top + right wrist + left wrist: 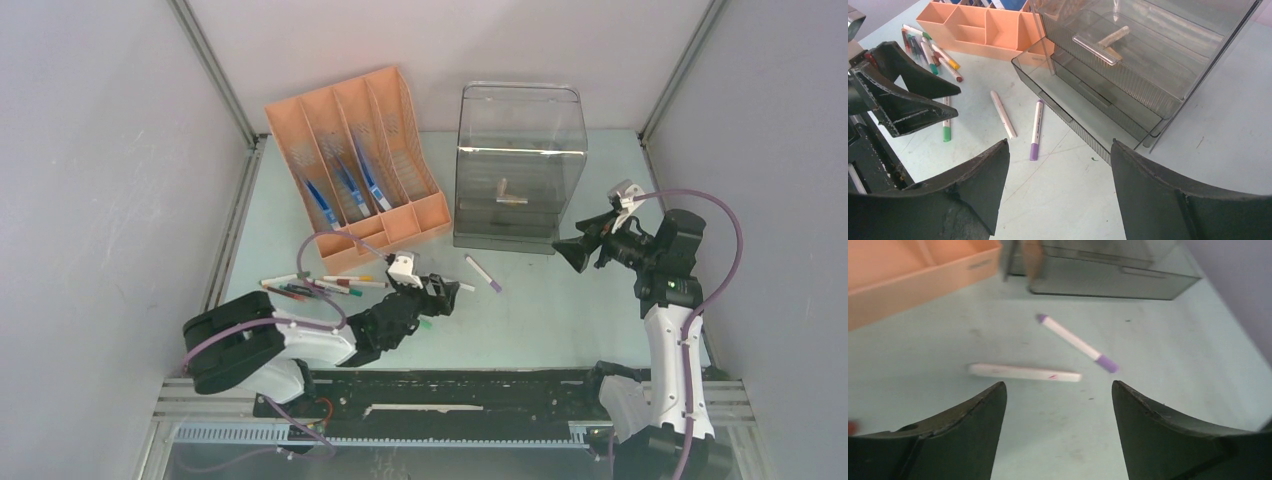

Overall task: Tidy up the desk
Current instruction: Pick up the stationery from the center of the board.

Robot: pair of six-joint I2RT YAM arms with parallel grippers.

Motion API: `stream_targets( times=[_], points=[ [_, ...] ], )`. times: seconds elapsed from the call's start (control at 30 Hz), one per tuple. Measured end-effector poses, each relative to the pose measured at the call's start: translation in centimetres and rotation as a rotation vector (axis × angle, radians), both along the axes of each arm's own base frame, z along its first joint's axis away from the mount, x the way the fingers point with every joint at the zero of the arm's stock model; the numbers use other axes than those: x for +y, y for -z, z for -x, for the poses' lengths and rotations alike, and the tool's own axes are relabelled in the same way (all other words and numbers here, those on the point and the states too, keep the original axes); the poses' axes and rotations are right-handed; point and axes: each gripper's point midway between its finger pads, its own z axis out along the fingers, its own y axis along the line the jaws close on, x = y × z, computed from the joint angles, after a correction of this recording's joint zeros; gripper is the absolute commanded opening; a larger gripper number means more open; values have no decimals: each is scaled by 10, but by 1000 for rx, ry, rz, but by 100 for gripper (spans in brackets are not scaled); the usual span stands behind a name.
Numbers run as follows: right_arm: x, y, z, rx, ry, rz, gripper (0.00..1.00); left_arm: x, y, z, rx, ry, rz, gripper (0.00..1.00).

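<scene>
The pale mint-green tabletop (560, 320) lies flat between grey walls (90, 150); in the top view its long axis runs 9 to 3 o'clock. The left fingers (973, 425) stand apart, empty, over a white pen (1024, 372). The right fingers (1158, 190) are spread too, holding nothing. At 12 o'clock stands an orange organizer (355, 160).

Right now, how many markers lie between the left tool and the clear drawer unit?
2: a white marker nearest the left tool, and a purple-capped marker beyond it, closer to the drawer unit. The tool may hide others.
</scene>
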Motion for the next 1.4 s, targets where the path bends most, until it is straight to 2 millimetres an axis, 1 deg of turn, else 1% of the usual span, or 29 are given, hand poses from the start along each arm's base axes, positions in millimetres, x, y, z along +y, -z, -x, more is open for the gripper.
stream_targets(
  times=[0.07, 0.17, 0.23, 0.33, 0.6, 0.73, 0.83, 1.03, 1.13, 1.2, 1.3, 1.4],
  points=[
    [0, 0, 0, 0, -3, -1, 81, 17, 5, -3, -16, -47, -79, 87],
    [0, 0, 1, 1, -4, 0, 81, 38, 9, -8, -29, -116, -175, 98],
    [1, 1, 1, 3, -5, -1, 81, 49, 11, -10, -31, -153, -231, 100],
    [1, 0, 1, 2, -7, -1, 81, 60, 15, -13, -24, -198, -301, 100],
    [3, 1, 2, 4, -19, -3, 82, 72, 19, -15, 13, -257, -374, 100],
    [5, 3, 2, 11, -32, -4, 81, 78, 25, -12, 69, -291, -376, 100],
    [7, 4, 3, 13, -40, -2, 82, 78, 27, -8, 123, -306, -345, 100],
    [9, 4, 3, 8, -49, 4, 81, 73, 33, 8, 274, -326, -179, 91],
    [9, 4, 3, 9, -50, 4, 82, 75, 42, 16, 362, -366, -108, 88],
    [9, 5, 3, 9, -50, 3, 81, 82, 52, 21, 418, -408, -109, 85],
    [9, 5, 3, 9, -51, 3, 81, 90, 67, 27, 500, -494, -173, 80],
    [10, 4, 3, 9, -52, 4, 82, 85, 67, 25, 544, -551, -220, 77]
  ],
)
